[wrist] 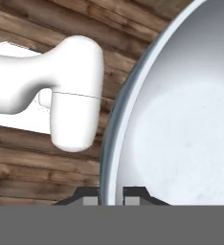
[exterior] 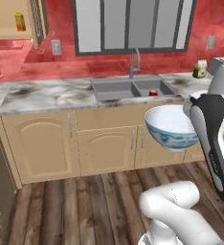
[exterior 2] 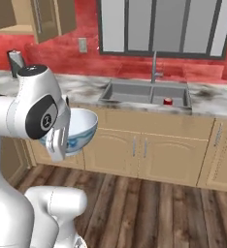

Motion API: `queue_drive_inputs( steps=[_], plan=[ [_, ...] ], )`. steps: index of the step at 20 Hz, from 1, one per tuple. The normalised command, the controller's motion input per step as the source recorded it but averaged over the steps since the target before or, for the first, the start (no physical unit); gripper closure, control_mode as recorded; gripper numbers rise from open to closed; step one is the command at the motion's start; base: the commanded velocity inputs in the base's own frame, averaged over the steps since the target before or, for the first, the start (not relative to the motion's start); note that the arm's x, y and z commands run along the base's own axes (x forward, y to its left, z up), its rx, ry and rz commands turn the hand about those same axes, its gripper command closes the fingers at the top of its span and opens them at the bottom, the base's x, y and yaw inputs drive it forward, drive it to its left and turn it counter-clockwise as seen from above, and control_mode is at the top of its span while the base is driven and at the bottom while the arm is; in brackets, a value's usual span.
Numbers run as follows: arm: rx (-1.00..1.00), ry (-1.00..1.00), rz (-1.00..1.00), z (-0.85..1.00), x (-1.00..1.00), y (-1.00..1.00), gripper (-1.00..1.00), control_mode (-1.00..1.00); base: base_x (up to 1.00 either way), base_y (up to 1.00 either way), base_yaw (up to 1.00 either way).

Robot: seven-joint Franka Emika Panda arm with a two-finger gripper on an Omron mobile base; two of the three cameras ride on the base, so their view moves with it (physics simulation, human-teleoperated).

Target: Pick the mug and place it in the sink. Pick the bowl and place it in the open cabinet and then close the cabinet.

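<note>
The white bowl [exterior: 169,125] with blue pattern hangs in the air in front of the base cabinets, held by its rim. In the hand view my gripper [wrist: 111,195] is shut on the bowl [wrist: 181,119], one fingertip on each side of the rim. The bowl [exterior 2: 79,127] also appears beside my forearm in the right base view. The red mug [exterior: 153,93] stands in the right basin of the grey sink [exterior: 115,89]; the mug [exterior 2: 168,101] and the sink [exterior 2: 130,91] are seen again from the right. The tan wall cabinet [exterior: 8,19] stands open at the upper left, its door [exterior 2: 47,19] swung out.
A curved faucet [exterior: 134,60] rises behind the sink. A small yellow item [exterior: 20,21] sits inside the open cabinet. A green-and-white bottle [exterior: 200,69] stands on the marble counter [exterior: 47,93] at the right. Wooden floor [exterior: 85,201] lies between my base and the base cabinets.
</note>
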Motion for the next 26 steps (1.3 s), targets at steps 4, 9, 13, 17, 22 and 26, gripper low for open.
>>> queue_drive_inputs(
  steps=[4,9,13,17,22,26],
  plan=[
    [0.0,0.0,0.0,0.0,0.0,0.0,1.0,1.0,0.69,1.0,-0.03],
    [0.0,0.0,0.0,0.0,0.0,0.0,1.0,1.0,0.59,0.73,-0.01],
    [0.0,0.0,0.0,0.0,0.0,0.0,1.0,1.0,0.55,0.37,-0.04],
    [0.0,0.0,0.0,0.0,0.0,0.0,1.0,1.0,0.38,0.09,-0.09],
    [0.0,0.0,0.0,0.0,0.0,0.0,1.0,1.0,0.21,0.5,-0.13],
    [0.0,0.0,0.0,0.0,0.0,0.0,1.0,1.0,0.04,0.35,-0.08]
  ],
)
